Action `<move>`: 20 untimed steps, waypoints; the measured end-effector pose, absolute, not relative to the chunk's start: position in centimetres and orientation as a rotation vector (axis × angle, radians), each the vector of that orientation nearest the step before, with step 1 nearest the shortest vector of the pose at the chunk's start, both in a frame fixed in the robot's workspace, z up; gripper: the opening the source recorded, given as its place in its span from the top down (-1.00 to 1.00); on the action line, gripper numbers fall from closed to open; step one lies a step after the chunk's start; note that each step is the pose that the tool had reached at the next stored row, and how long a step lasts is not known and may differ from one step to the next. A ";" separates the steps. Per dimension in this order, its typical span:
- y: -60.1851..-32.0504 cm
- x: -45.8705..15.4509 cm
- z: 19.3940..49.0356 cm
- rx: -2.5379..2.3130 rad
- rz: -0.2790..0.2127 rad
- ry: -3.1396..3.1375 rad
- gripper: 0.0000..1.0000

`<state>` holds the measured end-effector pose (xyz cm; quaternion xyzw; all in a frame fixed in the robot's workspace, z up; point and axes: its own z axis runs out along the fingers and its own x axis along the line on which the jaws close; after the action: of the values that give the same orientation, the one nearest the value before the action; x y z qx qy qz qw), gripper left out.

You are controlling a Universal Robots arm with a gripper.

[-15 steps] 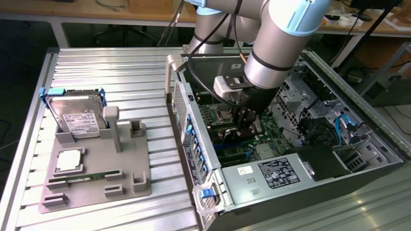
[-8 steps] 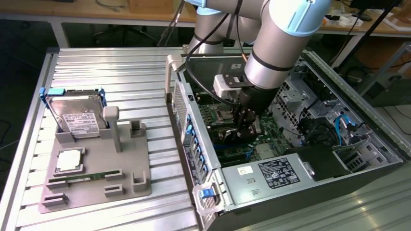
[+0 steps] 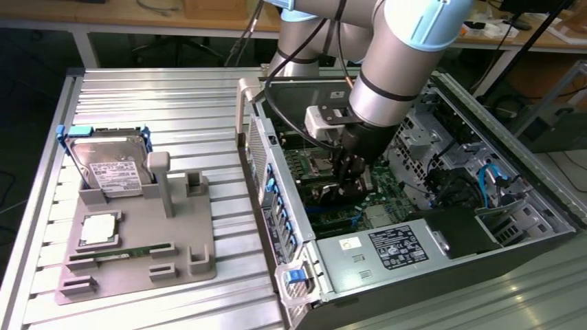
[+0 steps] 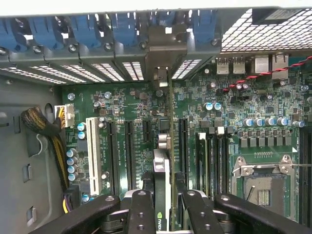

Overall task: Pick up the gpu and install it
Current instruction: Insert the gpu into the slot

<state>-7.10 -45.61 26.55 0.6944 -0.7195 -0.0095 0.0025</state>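
Pinched edge-on in the narrowed hand (image 4: 165, 204), the gpu (image 4: 161, 170) hangs directly beneath it over the motherboard (image 4: 122, 105) slots — light, stiff, probably fragile — best held by its top edge, clear of components.

Bright, even light glints off the table (image 3: 147, 103); case (image 3: 458, 282) interior dimmer.

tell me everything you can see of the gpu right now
The gpu appears edge-on: a thin dark card with a small logo on its near edge and a pale metal part along it. It stands upright on its long edge over the green motherboard, in line with the long black slots, its far end reaching a grey bracket piece at the rear openings of the case. The tool is clamped on both its faces. Whether it sits in a slot cannot be told.
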 end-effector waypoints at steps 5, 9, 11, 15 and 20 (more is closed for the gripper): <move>-45.5 -7.2 26.4 2.177 -0.030 -2.258 0.47; -45.5 -7.2 26.4 2.176 -0.030 -2.258 0.47; -45.5 -7.2 26.4 2.177 -0.030 -2.258 0.47; -45.5 -7.3 26.4 2.176 -0.030 -2.258 0.47; -45.4 -7.3 26.4 2.176 -0.030 -2.258 0.47</move>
<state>-7.26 -45.35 26.42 0.6939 -0.7200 -0.0095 0.0025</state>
